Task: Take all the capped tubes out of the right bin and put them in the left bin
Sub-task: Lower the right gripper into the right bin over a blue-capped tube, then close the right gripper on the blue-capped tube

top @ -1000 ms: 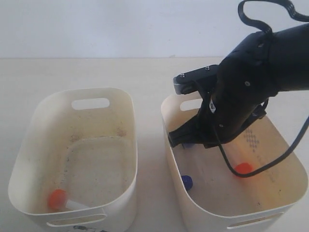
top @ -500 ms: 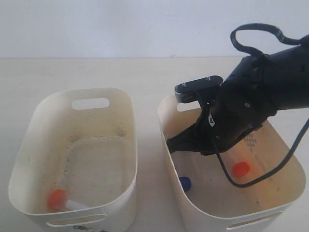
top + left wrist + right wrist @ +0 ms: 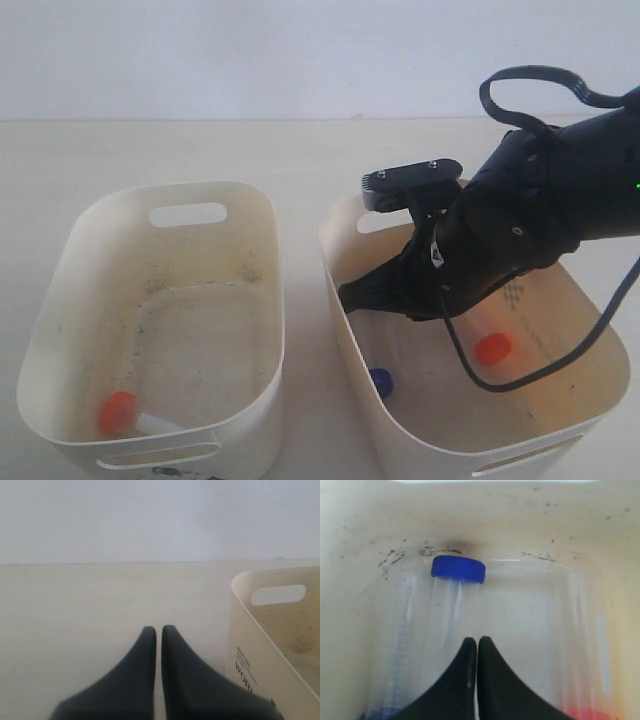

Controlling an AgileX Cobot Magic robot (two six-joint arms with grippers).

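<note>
At seven o'clock in the right bin (image 3: 440, 445), a blue-capped tube (image 3: 381, 380) is half hidden by the bin's wall in the exterior view. In the right wrist view an orange cap (image 3: 590, 714) and another blue cap (image 3: 377, 714) are cut off by the edge.

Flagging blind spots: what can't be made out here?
Exterior view: black right arm hides rear floor of the yellowish oval plastic right bin.
Exterior view: its left wall hides a blue-capped clear tube's body.
Right wrist view: frame edge crops an orange cap.
Left wrist view: fine dark print on the cream-white oval left bin, unreadably small.
</note>
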